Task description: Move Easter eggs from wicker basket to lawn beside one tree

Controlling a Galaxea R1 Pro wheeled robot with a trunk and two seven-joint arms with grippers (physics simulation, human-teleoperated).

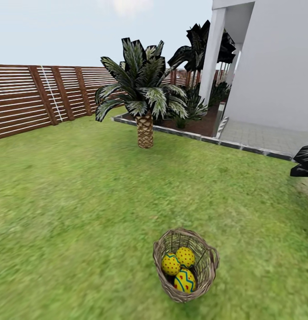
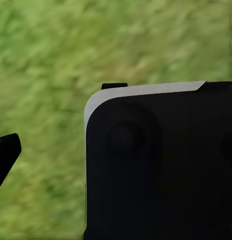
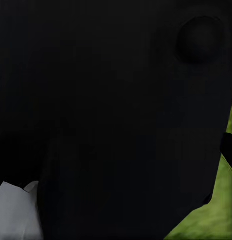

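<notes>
Looking at head view first: basket (image 1: 186,265) sits on the lawn (image 1: 83,200), near and a bit right of centre, tipped slightly toward me. All three eggs (image 1: 185,257) are inside it, bunched and touching: one left (image 1: 170,264), one farther back (image 1: 185,256), one nearest (image 1: 185,281). Short palm (image 1: 144,95) stands far, just left of centre, at the edge of a kerbed bed (image 1: 189,124). Slat fence (image 1: 34,98) runs along the far left. White building (image 1: 269,66) with a column and grey paving (image 1: 265,138) is far right. Dark leaves (image 1: 305,161) poke in at the right edge.

Left wrist: black robot body (image 2: 161,165) with a pale top edge blocks most of the frame; blurred grass (image 2: 45,75) behind. One dark tip (image 2: 6,152) at the edge, can't identify it. Can't tell whether the left gripper is spread or closed.

Right wrist: almost all black housing (image 3: 105,110), a white patch (image 3: 15,212) in one corner, a sliver of grass (image 3: 216,215) in another. Right gripper state: can't tell either.
</notes>
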